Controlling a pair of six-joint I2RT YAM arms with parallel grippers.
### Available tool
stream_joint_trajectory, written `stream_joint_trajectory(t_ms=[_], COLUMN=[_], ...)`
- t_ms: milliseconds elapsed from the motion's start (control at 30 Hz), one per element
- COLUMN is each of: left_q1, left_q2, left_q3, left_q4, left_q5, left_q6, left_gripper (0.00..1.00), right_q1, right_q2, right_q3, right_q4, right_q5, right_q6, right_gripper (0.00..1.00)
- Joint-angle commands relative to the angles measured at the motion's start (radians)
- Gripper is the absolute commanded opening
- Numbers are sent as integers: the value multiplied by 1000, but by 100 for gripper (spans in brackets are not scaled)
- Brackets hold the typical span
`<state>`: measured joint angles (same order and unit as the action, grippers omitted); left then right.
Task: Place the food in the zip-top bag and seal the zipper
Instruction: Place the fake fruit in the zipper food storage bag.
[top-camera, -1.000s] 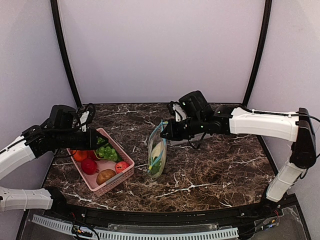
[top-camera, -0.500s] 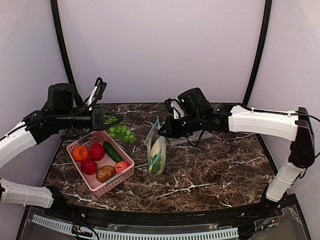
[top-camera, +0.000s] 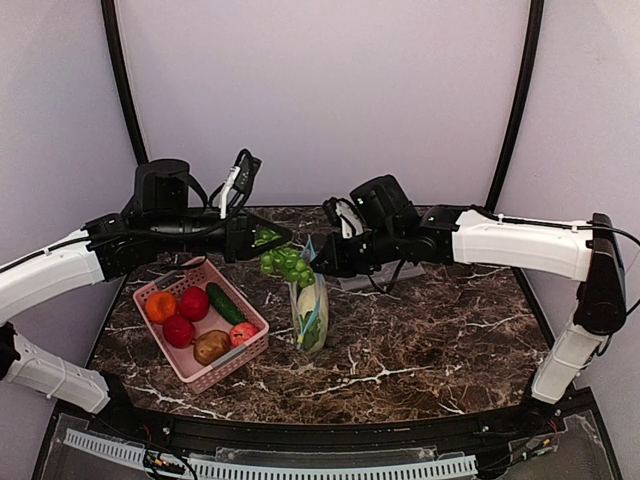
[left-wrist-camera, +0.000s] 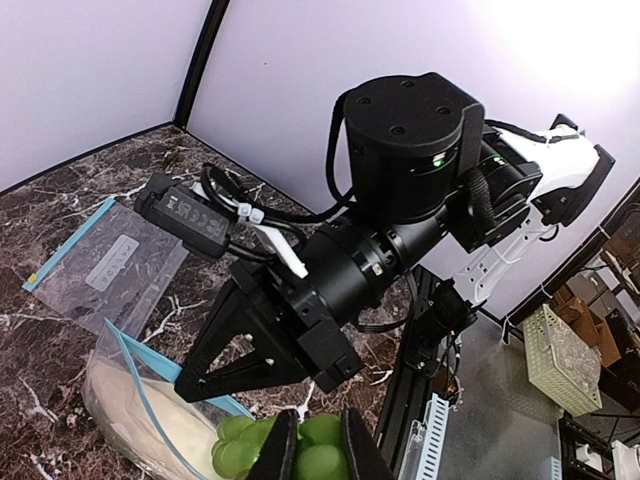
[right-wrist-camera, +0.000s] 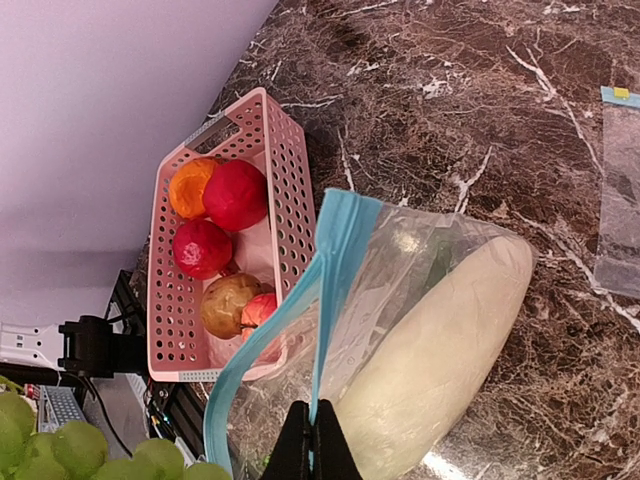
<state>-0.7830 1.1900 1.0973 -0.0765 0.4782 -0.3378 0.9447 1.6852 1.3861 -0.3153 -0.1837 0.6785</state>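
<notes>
Pinching a bunch of green toy grapes (top-camera: 283, 263) between its fingers, the left end effector (top-camera: 262, 243) hangs near the centre of the top view. The grapes are in the air just above the mouth of the clear zip-top plastic bag (top-camera: 312, 318). This bag stands upright on the dark marbled bench (top-camera: 430, 330), a little left of the frame's centre. The right end effector (top-camera: 320, 264), pressed together, nips the bag's teal-blue zipper strip (right-wrist-camera: 335, 250) at its upper edge. In the right wrist view its closed tips sit at bottom centre. Inside the bag lies a long pale white-green cabbage-like piece (right-wrist-camera: 440, 340), with something green low beside it that is too unclear to name. In the left half of the top view a pink perforated plastic basket (top-camera: 238, 360) rests on the bench, holding red, orange and brown toy produce (top-camera: 193, 303). A second clear bag (left-wrist-camera: 110, 262) lies flat at the left of the left wrist view, apart from the standing one.
</notes>
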Motion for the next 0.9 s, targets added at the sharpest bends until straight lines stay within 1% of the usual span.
stream_joint_trajectory(t_ms=[0, 100, 233, 500, 733, 867], left_q1=[-4, -7, -29, -115, -177, -228], left_q2=[14, 27, 34, 79, 140, 195], left_q3=[4, -10, -29, -63, -47, 11], left_q4=[46, 38, 26, 40, -6, -42], left_q5=[-41, -75, -153, -297, -495, -611], left_q6=[52, 76, 113, 154, 164, 186], left_gripper=[7, 5, 3, 2, 1, 1], right_q1=[14, 17, 18, 19, 19, 20], right_q2=[5, 6, 12, 15, 19, 25], right_q3=[34, 37, 42, 57, 60, 65], right_q4=[9, 6, 2, -11, -11, -13], right_q5=[2, 2, 2, 12, 11, 15], right_q6=[-11, -11, -13, -20, -18, -17], right_gripper=[0, 0, 0, 0, 0, 0])
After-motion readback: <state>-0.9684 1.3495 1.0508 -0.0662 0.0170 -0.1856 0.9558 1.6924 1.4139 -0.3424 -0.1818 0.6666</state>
